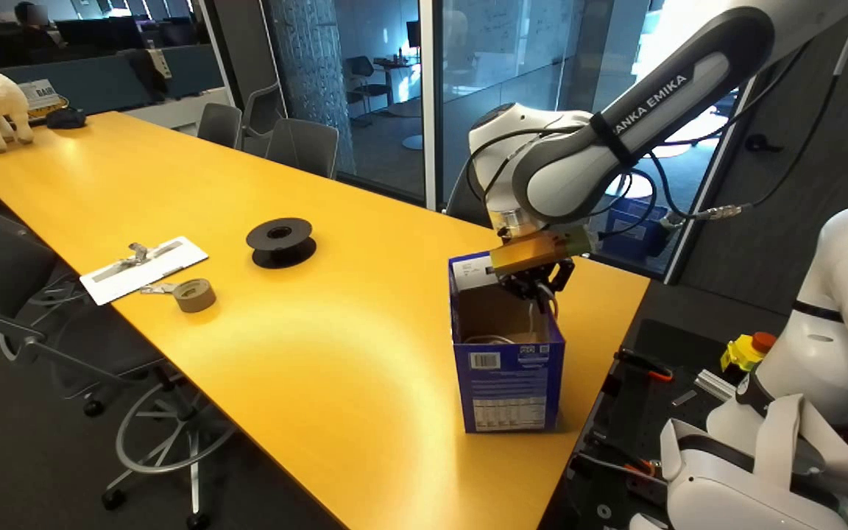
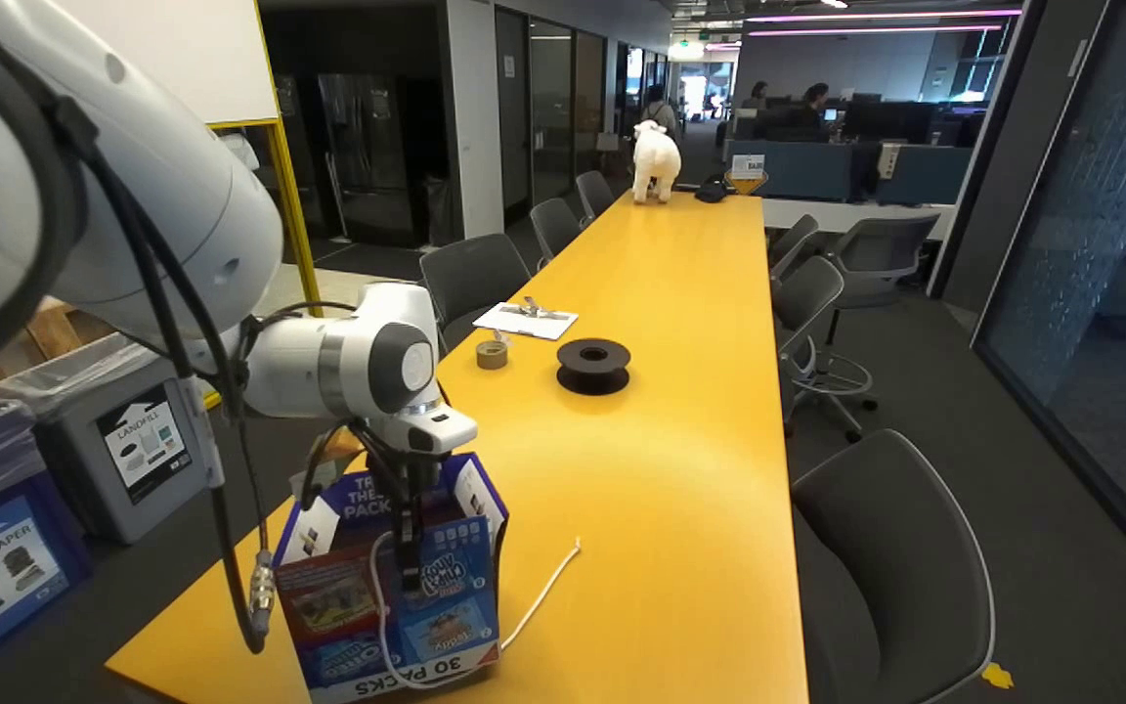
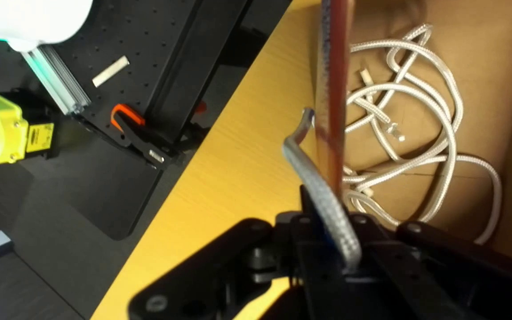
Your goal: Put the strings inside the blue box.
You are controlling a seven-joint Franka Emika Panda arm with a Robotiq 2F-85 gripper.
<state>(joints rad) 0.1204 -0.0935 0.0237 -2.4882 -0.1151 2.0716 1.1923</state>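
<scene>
The blue box (image 1: 509,390) stands upright and open-topped on the yellow table. It also shows in an exterior view (image 2: 448,626) with its printed side. In the wrist view, a tangle of white strings (image 3: 447,129) lies on its brown floor. One white length hangs outside the printed side and reaches onto the table in an exterior view (image 2: 541,608). My gripper (image 3: 325,213) is over the box rim, its jaws close together with a white cord coming out between them. A finger (image 2: 411,567) shows outside the printed side. Whether the box wall is between the jaws I cannot tell.
A black spool (image 1: 281,243), a tape roll (image 1: 194,295) and a white clipboard (image 1: 146,268) lie farther along the table. The table's end edge and the black robot base (image 1: 645,434) are close beside the box. A plush sheep (image 2: 656,161) stands at the far end.
</scene>
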